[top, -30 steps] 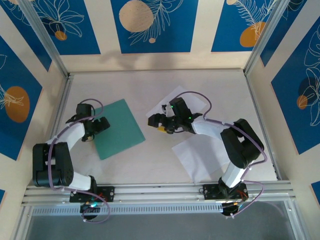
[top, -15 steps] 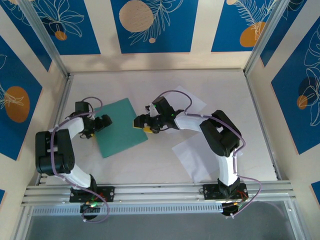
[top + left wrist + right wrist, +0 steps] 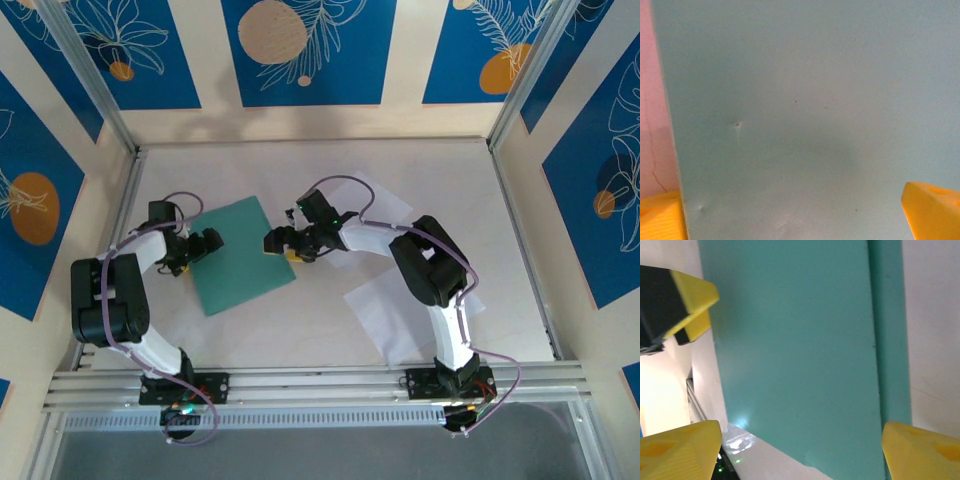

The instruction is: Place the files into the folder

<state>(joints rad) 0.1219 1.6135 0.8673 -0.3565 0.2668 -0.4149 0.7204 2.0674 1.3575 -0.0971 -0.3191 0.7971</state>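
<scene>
Between L hand (image 3: 205, 244) & R hand (image 3: 273, 242): green folder (image 3: 240, 256), flat.

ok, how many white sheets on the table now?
2 sheets: one past the right arm, partly under it; one closer in, beside that arm's elbow. The closed folder could hide more.

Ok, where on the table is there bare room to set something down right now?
Bare table runs along the back wall, beyond the folder and far sheet. Another free patch lies near the rail, between the folder and near sheet. It is crowded at the folder: the left gripper and right gripper flank its edges.
</scene>
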